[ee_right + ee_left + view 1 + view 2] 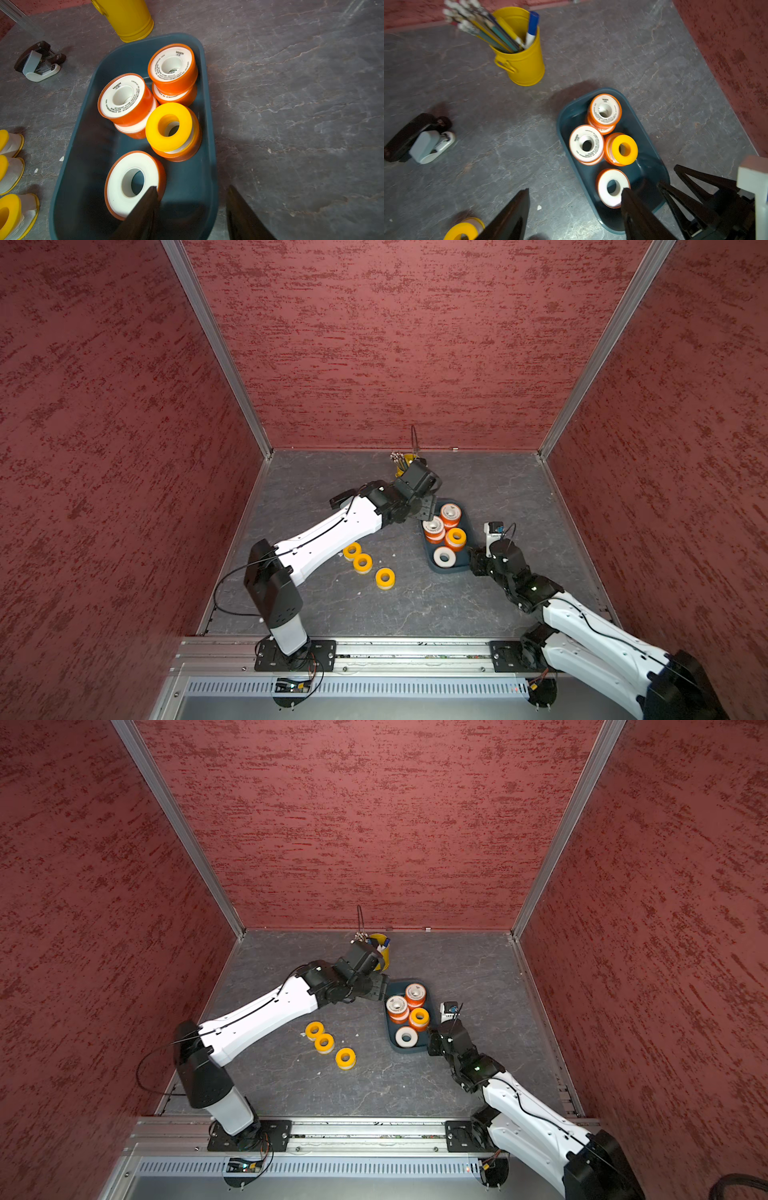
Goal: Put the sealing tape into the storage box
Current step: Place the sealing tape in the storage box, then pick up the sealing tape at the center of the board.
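Yellow sealing tape (pixel 362 563) is left outside the storage box (pixel 83 135), three rolls. Left gripper (pixel 576 190) and right gripper (pixel 192 187) are spread, empty. A roll's to be grabbed next, probably.

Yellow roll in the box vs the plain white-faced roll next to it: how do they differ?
The yellow roll is stacked on an orange roll; the white-faced roll lies alone on the floor of the box. The yellow roll is smaller across; the white-faced roll is wider, orange-rimmed. Both lie hole up in the box.

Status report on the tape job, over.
Left gripper open, empty. Right gripper open, astride storage box wall. Three yellow rolls on table. Nothing in the way.
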Motion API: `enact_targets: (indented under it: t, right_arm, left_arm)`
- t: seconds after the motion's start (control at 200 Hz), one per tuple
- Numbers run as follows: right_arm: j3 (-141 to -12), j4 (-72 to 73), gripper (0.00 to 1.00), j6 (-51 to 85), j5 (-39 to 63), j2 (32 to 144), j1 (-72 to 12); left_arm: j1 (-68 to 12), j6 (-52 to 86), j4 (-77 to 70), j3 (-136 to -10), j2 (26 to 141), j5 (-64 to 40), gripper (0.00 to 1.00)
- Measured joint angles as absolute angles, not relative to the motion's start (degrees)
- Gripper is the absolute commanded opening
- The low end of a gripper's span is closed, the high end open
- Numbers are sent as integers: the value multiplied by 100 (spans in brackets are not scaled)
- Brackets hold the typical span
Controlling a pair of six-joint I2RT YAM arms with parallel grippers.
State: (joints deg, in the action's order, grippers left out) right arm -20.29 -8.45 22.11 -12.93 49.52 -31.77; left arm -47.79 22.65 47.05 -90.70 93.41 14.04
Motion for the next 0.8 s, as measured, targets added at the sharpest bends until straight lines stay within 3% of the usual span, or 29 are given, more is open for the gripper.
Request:
enact_targets:
  t: [0.486, 0.797]
  right_arm:
    - [-2029, -838, 55, 2209, -1293, 5039, -3177]
    - [-2032, -838, 58, 2209, -1295, 5133, -3177]
  left_arm:
    - [-3951, 2504, 5714, -6709, 5441, 1940, 76]
    - [-3693, 2477, 6300, -5940, 4185, 2309, 77]
